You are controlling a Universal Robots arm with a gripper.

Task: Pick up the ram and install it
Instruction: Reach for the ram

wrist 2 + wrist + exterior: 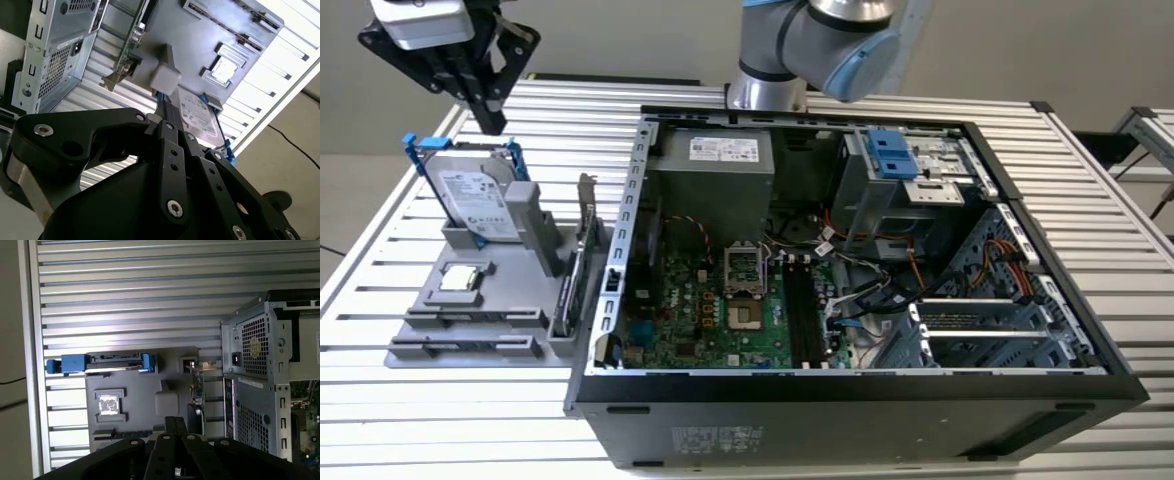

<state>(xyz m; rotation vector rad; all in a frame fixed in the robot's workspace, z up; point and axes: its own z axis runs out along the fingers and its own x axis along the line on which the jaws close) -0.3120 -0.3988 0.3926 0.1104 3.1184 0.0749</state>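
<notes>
- Pincer (491,122) pressed together, empty, above hard drive (470,195), near the table's (1107,225) edge on the exterior view's left.
- Ram (126,434) sits in grey holder (145,390), unpicked; motherboard slots (807,315) empty.

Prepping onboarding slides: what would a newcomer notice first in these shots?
The open computer case dominates the middle of the slatted table, with its motherboard exposed. At the exterior view's left, a hard drive in a blue frame stands upright in a grey parts fixture, and the black gripper hangs above it, holding nothing.

Ram (125,434) end hidden behind tool (175,421), arm (821,40) cropped at top edge
</notes>
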